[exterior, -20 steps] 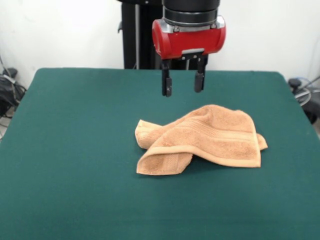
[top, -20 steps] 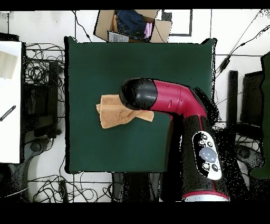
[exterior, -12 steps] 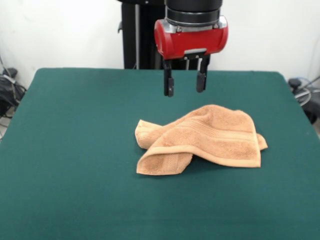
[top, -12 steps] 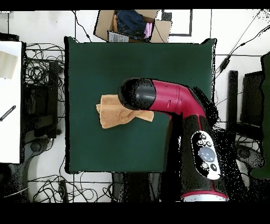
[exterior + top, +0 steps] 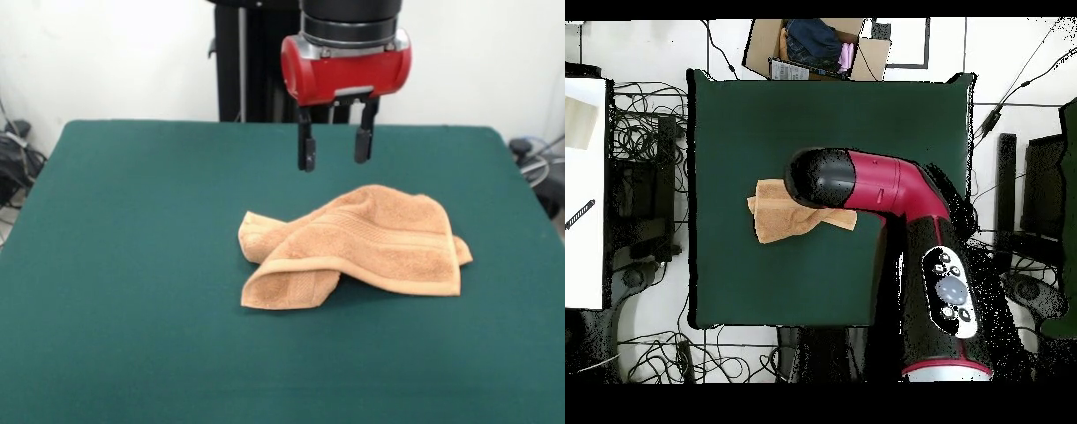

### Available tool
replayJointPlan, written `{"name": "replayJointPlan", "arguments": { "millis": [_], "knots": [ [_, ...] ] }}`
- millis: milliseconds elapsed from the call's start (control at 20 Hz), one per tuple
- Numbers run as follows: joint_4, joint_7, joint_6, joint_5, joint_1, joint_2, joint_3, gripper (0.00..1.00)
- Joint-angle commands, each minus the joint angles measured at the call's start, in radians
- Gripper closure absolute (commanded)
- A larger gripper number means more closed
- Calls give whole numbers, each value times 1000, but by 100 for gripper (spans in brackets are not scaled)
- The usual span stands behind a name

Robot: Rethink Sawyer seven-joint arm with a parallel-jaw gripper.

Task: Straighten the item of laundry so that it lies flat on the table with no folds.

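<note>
Front view shows a crumpled orange-tan towel [image 5: 353, 249] at centre frame on the green tabletop [image 5: 132, 265], jaws [image 5: 335, 148] spread apart, apparently hovering above it.

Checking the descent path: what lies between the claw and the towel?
Nothing: in the front view only bare table shows between the open claw and towel.

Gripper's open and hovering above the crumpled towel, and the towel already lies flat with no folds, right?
Not quite. The gripper does hang open above the towel, but the towel is not flat: the front view shows it bunched on the table, with one edge folded over at its near corner.
</note>
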Motion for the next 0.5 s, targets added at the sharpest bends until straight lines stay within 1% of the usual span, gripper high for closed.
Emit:
{"name": "replayJointPlan", "arguments": {
  "millis": [50,500],
  "knots": [
    [24,115,4,-22,31,45,36,0],
    [-52,84,37,-21,34,105,51,0]
  ]
}}
